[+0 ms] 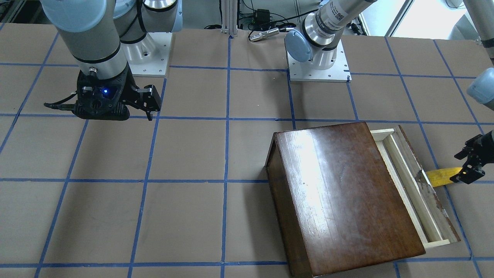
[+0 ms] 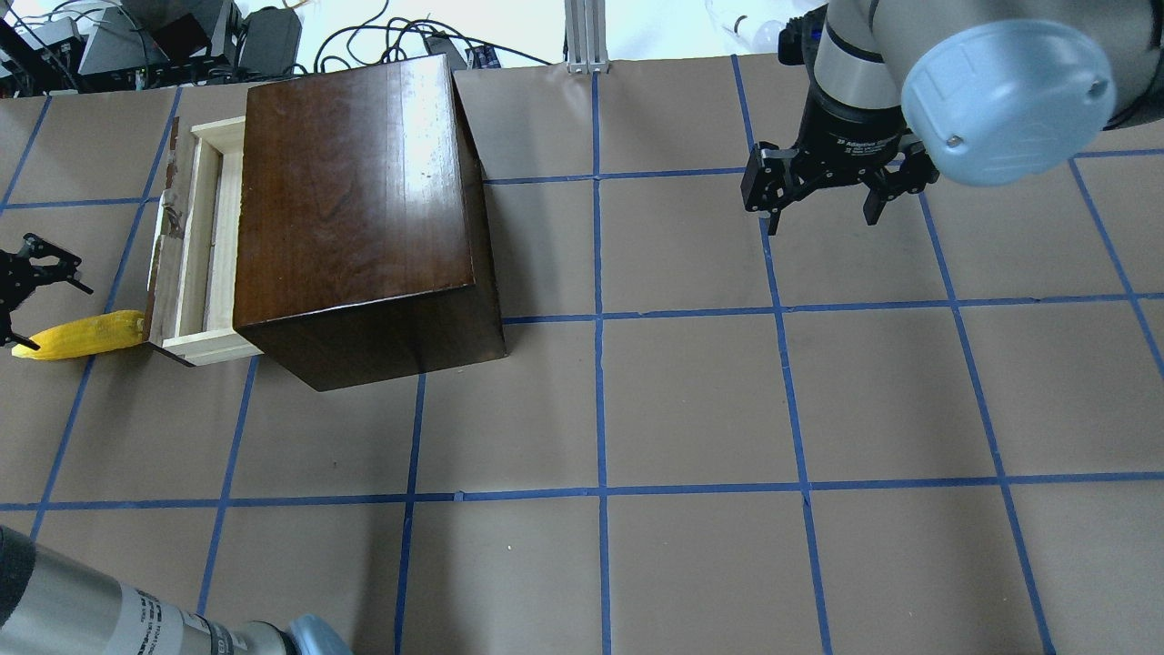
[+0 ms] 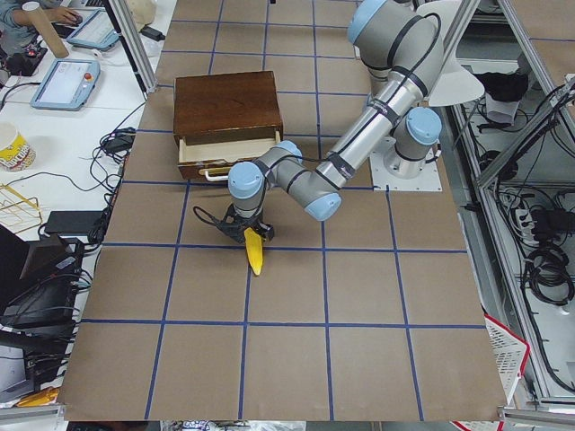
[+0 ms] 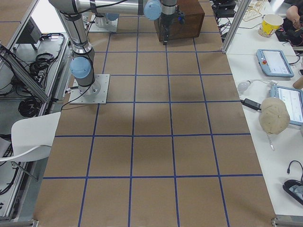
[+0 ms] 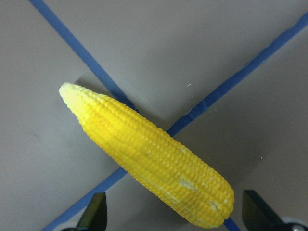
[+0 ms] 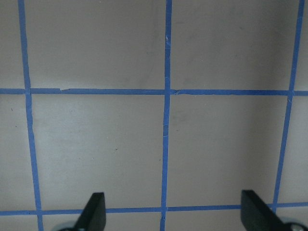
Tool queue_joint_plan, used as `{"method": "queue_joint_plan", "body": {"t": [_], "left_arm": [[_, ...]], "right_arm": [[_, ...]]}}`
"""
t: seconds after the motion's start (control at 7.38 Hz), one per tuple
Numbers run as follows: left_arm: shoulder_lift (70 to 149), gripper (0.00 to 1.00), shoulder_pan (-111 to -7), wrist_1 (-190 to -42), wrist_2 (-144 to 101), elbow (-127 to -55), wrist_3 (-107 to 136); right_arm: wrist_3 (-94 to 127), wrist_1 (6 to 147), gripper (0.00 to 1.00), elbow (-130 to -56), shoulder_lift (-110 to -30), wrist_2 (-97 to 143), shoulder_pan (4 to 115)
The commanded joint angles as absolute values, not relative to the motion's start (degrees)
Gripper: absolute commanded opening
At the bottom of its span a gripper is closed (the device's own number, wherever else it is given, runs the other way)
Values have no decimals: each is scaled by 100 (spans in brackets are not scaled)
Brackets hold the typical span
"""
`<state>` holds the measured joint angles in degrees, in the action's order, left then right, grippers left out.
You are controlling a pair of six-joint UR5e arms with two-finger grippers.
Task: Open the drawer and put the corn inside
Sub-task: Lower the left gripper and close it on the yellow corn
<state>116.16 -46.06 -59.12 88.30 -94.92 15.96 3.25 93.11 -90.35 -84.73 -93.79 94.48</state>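
Corn point(image 5: 149, 159) fills the left wrist view, lying flat on the table point(image 2: 691, 400) across a blue tape cross point(image 5: 207, 103), outside the drawer point(image 2: 195, 246). Left gripper point(image 5: 175, 214) hangs above it, jaws wide apart, gripping nothing. From overhead, the drawer stands partly out of the box point(image 2: 355, 209) toward 9 o'clock (cob near its front panel). Right gripper point(image 2: 823, 218) hovers well off at 3 o'clock, jaws spread, empty.

Silver-grey tubular arms point(image 1: 90, 42) carry pale blue joint caps point(image 2: 1005, 100) above white, screw-studded base plates point(image 1: 336, 73)
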Motion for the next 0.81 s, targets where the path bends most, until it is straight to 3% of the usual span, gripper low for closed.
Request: {"method": "queue_joint_plan", "body": {"t": [0.0, 0.68], "left_arm": [[11828, 100, -4605, -5863, 8842, -9510, 2325], [12225, 100, -4623, -5001, 9176, -9484, 3951]], "right_arm": [[325, 9308, 100, -9035, -8473, -9378, 9448], [325, 9308, 100, -9035, -8473, -9378, 9448]]}}
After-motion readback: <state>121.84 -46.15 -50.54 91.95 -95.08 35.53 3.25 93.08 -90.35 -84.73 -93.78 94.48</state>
